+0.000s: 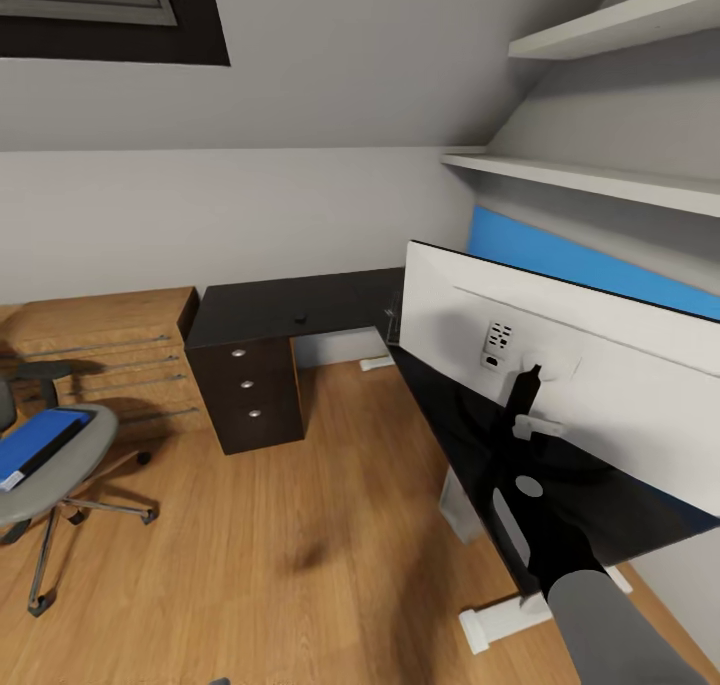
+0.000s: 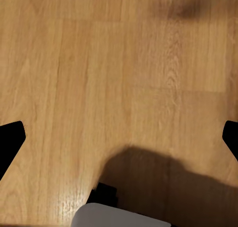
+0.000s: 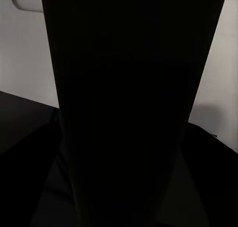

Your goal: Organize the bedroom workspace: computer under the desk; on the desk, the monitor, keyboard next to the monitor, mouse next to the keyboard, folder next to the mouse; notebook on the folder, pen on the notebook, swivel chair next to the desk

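Far left of the desk [image 1: 300,305], the folder [image 1: 40,443] lies flat on the chair [image 1: 60,465] seat, long axis running toward the desk, well apart from both arms. The left jaws [image 2: 119,137] hang spread wide over bare floor [image 2: 119,63]. On the desk's right wing, the right arm [image 1: 590,585] reaches in behind the monitor [image 1: 560,365] at its stand [image 3: 129,108]; whether those jaws are clamped on it I cannot tell.

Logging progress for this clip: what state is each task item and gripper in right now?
monitor: upright on the desk, white back toward the camera.
desk: drawers closed.
folder: lying flat on the seat of the swivel chair.
left gripper: open above bare floor.
right gripper: at the monitor stand, grip unclear.
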`<state>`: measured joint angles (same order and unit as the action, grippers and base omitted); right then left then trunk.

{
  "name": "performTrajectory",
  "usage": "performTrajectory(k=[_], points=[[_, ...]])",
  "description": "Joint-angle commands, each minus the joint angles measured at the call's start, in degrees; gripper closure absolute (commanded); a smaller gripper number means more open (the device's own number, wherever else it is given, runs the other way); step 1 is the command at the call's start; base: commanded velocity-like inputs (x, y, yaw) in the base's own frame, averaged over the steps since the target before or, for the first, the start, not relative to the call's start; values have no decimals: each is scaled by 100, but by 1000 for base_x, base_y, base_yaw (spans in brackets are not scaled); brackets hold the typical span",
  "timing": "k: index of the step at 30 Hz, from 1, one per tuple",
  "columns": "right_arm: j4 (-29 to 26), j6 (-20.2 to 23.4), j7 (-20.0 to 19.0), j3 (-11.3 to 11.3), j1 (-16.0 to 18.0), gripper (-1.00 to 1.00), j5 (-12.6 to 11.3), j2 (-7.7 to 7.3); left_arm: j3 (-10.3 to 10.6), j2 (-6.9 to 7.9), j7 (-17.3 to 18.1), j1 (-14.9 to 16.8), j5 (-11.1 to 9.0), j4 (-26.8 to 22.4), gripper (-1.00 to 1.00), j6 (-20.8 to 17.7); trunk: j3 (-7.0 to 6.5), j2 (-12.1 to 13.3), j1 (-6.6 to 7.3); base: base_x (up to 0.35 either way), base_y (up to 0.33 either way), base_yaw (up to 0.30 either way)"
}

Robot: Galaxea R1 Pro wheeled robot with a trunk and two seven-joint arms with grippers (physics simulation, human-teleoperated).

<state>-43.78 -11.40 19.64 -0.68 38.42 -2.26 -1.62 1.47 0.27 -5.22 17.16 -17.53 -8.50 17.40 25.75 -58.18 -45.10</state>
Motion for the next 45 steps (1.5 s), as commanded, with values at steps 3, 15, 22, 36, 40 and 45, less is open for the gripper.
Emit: performTrajectory(k=[3,15,22,36,40,45], points=[[113,-3,-4,15,-1,100,-20,4,20,-1,-14,7,-23,7,-100,17,6,-3,-1,0,0,193],[115,-3,-4,15,-1,100,-20,2,20,-1,-14,7,-23,12,-100,17,6,-3,-1,0,-133,97],[115,-10,-10,22,-33,100,-20,4,20,2,-14,7,-23,15,-100,17,6,-3,-1,0,-118,1],[103,6,-4,33,-37,100,-29,72,20,8,-14,7,-23,16,-100,17,18,-3,-1,-57,-165,35],[101,6,-4,33,-37,100,-29,81,20,8,-14,7,-23,16,-100,17,33,-3,-1,-88,-236,213],[106,6,-4,33,-37,100,-29,83,20,8,-14,7,-23,16,-100,17,52,-3,-1,-23,-57,234]])
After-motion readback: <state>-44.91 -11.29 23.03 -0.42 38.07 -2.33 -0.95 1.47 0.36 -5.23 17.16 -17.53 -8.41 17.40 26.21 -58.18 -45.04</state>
